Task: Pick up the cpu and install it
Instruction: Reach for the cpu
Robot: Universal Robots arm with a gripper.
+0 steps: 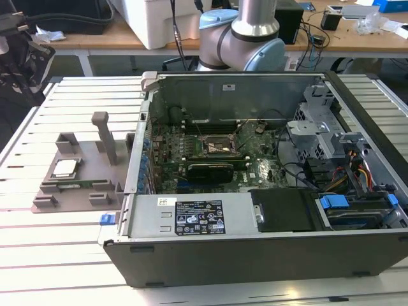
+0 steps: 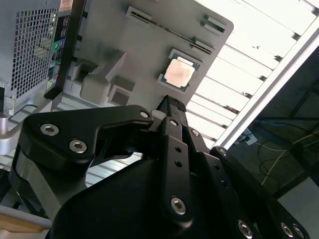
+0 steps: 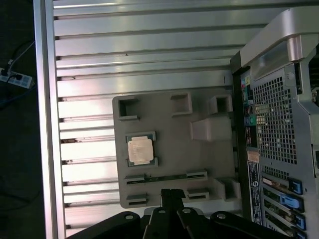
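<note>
Silver-topped, the cpu [image 3: 140, 150] is lying flat in a recess of the grey holder [image 3: 174, 139], toward the tabletop [image 3: 149, 59] edge on the exterior view's left, beside the computer case [image 3: 274, 124]. In the first wrist view, the hand [image 3: 169, 191] is hovering near the holder, fingers pressed together and gripping nothing. A clean pick is likely depending on centring squarely over the chip and pinching opposite edges level.

Print on the cpu [image 3: 140, 151] is illegibly small.
</note>
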